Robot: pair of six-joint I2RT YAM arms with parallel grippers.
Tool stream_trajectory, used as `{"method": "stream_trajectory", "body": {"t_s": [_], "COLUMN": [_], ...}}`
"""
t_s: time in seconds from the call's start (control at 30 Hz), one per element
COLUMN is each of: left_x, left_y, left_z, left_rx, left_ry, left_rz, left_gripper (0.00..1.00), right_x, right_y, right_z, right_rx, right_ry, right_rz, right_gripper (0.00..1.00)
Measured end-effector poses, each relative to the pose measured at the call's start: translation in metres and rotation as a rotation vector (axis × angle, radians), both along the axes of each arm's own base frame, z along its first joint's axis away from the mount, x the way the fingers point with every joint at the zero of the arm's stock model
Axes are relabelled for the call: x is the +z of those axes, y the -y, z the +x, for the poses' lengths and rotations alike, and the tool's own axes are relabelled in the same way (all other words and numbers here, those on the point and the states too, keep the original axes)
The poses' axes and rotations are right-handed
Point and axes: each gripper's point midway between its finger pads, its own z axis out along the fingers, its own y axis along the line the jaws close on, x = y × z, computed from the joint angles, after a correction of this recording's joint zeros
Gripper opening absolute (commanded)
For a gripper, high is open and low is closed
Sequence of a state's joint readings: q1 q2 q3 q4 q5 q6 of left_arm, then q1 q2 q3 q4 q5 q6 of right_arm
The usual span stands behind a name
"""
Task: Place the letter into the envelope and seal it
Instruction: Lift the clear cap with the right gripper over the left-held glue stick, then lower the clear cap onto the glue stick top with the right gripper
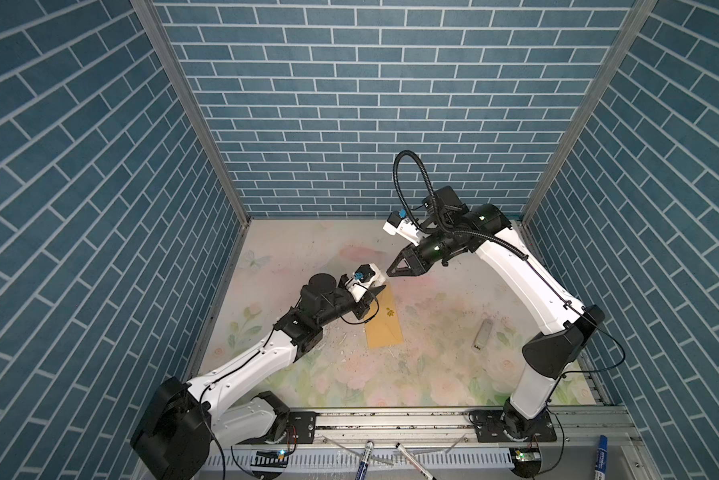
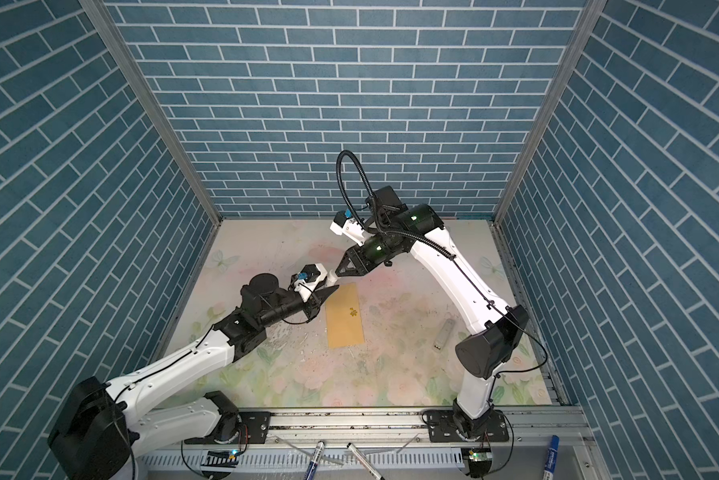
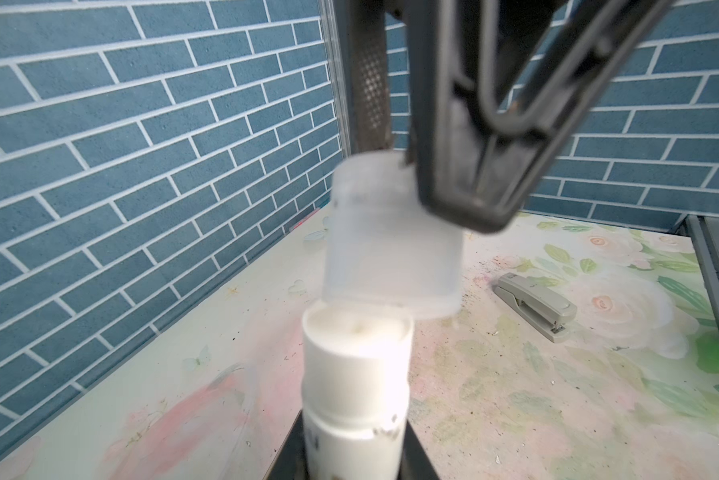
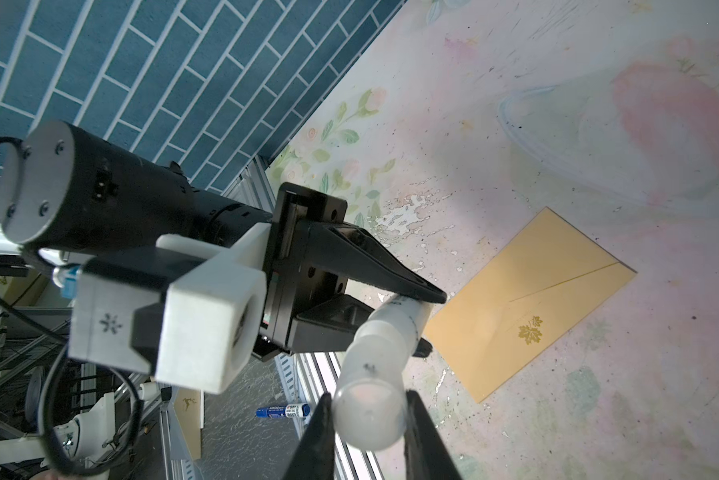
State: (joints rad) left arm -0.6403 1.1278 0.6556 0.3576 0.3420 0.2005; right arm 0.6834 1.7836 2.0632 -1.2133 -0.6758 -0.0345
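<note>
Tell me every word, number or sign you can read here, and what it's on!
No words are readable, so nothing can be quoted.
On the envelope: a gold maple-leaf emblem, no letters.
On the blue marker: white print, too small to read.
On the glue stick and its cap: dark marks, too blurred to read.
On the white camera housing: a small star-like mark, no text.

Golden-tan envelope (image 1: 384, 324), flat on the floral tabletop (image 1: 432, 374), pointed flap folded down (small gold leaf emblem (image 4: 530, 332))
</note>
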Motion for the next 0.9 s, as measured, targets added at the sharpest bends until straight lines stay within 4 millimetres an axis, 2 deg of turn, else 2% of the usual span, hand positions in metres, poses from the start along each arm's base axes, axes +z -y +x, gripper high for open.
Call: {"method": "stream_trajectory", "body": {"t_s": [0.9], "left_x": [0.0007], "left_y": [0.0014], "left_z": [-0.0011], "left_rx": [-0.011], "left_ry": [0.003], "left_rz": [-0.003], "left_gripper": [0.0], "right_x": [-0.0028], "right_y": [-0.0051], "right_z": [0.0034], "right_rx": [-0.003], "right_ry": [0.023], "right_rz": [-0.026], "right_gripper": [0.14]}}
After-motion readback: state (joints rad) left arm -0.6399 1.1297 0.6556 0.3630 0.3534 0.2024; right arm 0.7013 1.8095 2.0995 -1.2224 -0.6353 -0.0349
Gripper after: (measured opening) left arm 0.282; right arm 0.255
